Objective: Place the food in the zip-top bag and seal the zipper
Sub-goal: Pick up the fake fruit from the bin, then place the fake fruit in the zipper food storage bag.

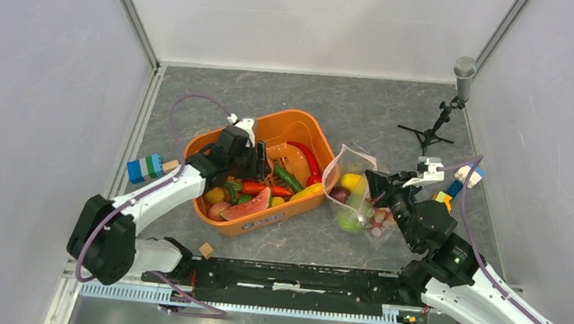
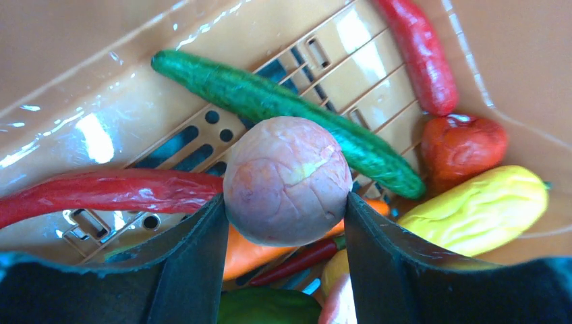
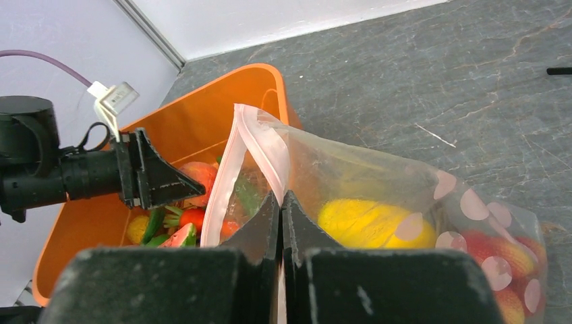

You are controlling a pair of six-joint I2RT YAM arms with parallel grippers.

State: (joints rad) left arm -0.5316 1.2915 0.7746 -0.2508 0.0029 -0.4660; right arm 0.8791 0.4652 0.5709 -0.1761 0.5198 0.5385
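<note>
Left gripper (image 2: 284, 202) pinches a pale pink ball (image 2: 287, 179) of food. I see one finger pressed on each side of it, at lower centre of the left wrist view. The ball sits inside the tub (image 2: 101, 67), above the slotted floor. Behind it a cucumber (image 2: 222, 84) lies on a diagonal. A chilli (image 2: 115, 189) lies at left and a yellow piece (image 2: 479, 209) at right.

In the top view I find the tub at centre left, with the left gripper over its upper left part. More food fills its lower half.

Right gripper (image 3: 282, 202) is pressed together on the zipper (image 3: 266, 145), pinching the pink strip at the mouth of the bag (image 3: 378, 169). The mouth stands open toward the tub. Inside the bag I see a lemon (image 3: 371, 223) at centre and red pieces (image 3: 499, 256) at lower right.

In the top view the bag (image 1: 354, 162) lies right of centre, just beside the tub's (image 1: 288, 115) right wall. The right gripper is at the bag's right side.
</note>
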